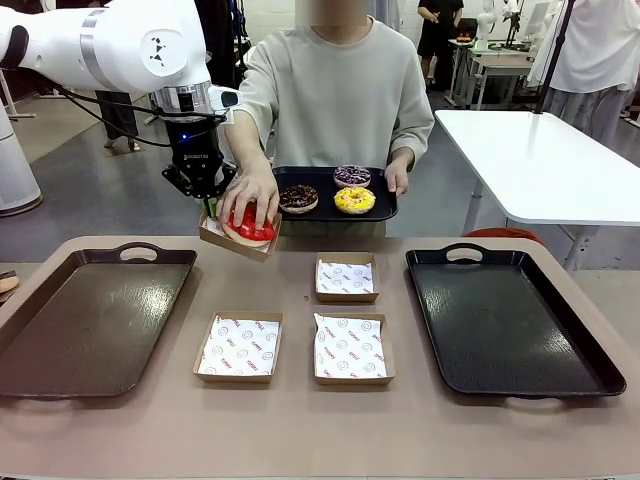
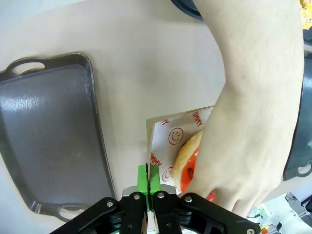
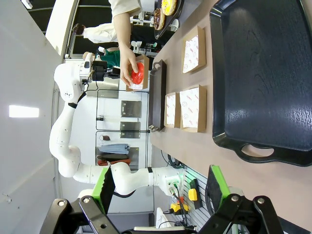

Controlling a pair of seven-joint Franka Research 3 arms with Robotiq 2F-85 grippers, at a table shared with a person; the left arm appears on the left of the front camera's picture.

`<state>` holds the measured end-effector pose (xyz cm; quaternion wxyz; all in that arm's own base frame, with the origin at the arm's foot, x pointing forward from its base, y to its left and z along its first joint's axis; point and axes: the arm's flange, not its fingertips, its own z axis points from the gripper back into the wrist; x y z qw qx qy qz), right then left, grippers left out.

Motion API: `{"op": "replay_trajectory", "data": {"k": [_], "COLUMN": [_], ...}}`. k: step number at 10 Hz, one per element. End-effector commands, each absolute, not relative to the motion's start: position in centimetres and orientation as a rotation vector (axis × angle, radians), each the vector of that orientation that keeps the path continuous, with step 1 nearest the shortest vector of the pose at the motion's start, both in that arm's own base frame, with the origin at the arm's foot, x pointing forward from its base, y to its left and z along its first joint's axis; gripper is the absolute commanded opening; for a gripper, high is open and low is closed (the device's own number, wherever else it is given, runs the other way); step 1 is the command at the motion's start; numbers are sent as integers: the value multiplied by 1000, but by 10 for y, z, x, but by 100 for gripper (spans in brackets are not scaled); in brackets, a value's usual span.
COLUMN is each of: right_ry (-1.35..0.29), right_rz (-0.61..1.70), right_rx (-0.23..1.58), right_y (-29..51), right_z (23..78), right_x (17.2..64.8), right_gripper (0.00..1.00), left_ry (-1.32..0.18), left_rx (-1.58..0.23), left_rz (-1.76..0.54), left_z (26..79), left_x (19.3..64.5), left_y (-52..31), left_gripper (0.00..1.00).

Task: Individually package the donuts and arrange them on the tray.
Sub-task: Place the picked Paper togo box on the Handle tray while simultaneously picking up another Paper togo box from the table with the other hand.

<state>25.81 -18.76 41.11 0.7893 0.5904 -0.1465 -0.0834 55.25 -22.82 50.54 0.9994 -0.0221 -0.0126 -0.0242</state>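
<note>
The left hand (image 2: 147, 169) is clamped on the box (image 1: 235, 245) rim (red donut (image 1: 250, 228) pressed inside by a person (image 1: 340, 90)); the right hand (image 3: 160, 183) is spread wide, empty.

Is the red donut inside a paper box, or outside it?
Inside: the red donut sits in the lined box that the left claw pinches, under the person's hand.

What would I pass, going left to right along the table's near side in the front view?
On the near side: left tray → box → second box → right tray.
</note>
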Motion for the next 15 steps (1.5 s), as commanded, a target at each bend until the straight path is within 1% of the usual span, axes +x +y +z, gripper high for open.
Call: {"op": "replay_trajectory", "data": {"k": [1,7,8,10,12,15], "right_ry": [-319,-319,-315,-198,-111,-84], "right_rz": [-185,-185,-180,-164,-182,-135], "right_rx": [1274,1274,1271,1196,1069,873], "right_y": [-189,-189,-188,-152,-97,-6], "right_z": [411,411,411,439,480,527], "right_x": [258,258,258,306,364,440], "right_gripper": [100,100,100,100,100,100], "left_ry": [-27,-27,-25,-21,-51,-52], "left_rx": [-44,-44,-44,-73,-41,-95], "left_rz": [-46,-46,-49,-109,-128,-119], "left_z": [507,507,505,515,527,533], "left_x": [553,553,552,554,545,535], "left_y": [-227,-227,-228,-197,-141,-58], "left_gripper": [0,0,1,1,1,1]}}
